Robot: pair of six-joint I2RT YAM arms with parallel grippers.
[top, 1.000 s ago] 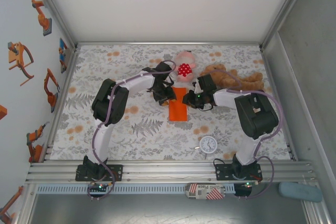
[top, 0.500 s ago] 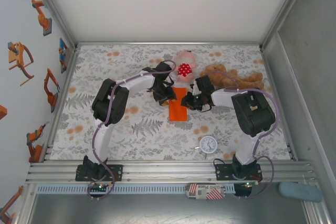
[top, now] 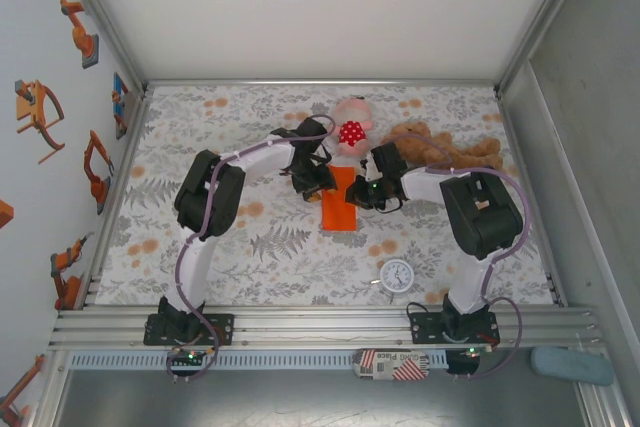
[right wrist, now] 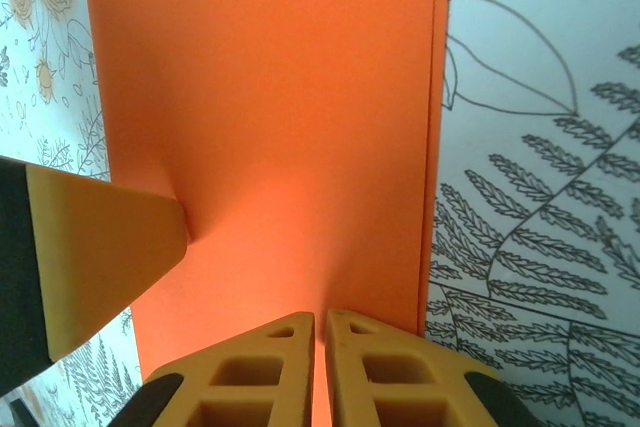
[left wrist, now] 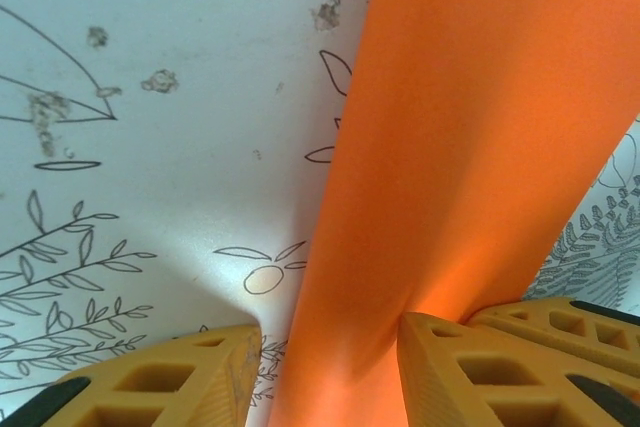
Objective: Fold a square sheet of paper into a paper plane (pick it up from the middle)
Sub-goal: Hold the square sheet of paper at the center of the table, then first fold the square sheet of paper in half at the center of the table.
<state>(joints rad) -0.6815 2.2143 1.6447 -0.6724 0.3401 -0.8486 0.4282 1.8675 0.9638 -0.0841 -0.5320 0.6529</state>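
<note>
The square sheet of paper (top: 340, 211), bright orange, lies folded into a narrow strip mid-table. My left gripper (top: 322, 185) is at its upper left edge and my right gripper (top: 362, 192) at its upper right. In the left wrist view the paper (left wrist: 470, 147) runs between the open fingers of the left gripper (left wrist: 330, 367); one finger presses on it, the other rests on the cloth. In the right wrist view the right gripper (right wrist: 321, 322) has its tips nearly together on the paper (right wrist: 280, 97), a thin orange sliver between them. The left finger (right wrist: 110, 257) dents the sheet beside it.
A pink plush with a red spotted patch (top: 350, 127) and a brown teddy bear (top: 450, 152) lie just behind the paper. A small white clock (top: 397, 275) sits near the front right. The floral cloth (top: 200, 127) is bounded by walls left, back and right.
My right gripper has shifted slightly left onto the paper and its jaws have closed in. The left arm and the paper have stayed put.
</note>
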